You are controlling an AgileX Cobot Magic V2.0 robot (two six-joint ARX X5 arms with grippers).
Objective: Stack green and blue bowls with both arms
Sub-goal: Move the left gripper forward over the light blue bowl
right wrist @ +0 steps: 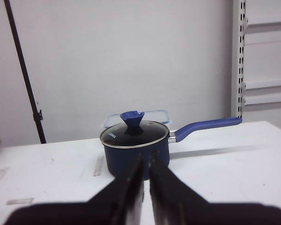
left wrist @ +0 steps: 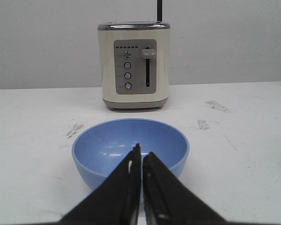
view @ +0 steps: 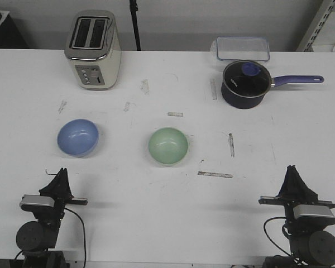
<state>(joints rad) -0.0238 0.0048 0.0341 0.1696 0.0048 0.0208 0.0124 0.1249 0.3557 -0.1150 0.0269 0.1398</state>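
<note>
Worktop first: it is white, scuffed and slick-looking, so we judge that either bowl could skate away if jaws nudge its rim instead of closing on it. Toaster at the far left and the lidded navy saucepan at the far right, with a clear lidded container behind it, stand well apart from both bowls, yet the saucepan sits straight ahead of our right gripper, and a reach along that line would find the wrong vessel. The green bowl rests upright near the centre, between the two arms and off to the left of the right arm's line, so we would need a clear sideways swing to reach it. The blue bowl rests upright on the left, just ahead of our left gripper, well apart from the green one.

Both sets of jaws are closed on nothing, tips nearly touching in the wrist views. We expect trouble if they are not opened before descent: shut tips would push or tip a glossy bowl. Equal-sized bowls may also jam or sit tilted if lowered off-centre.
</note>
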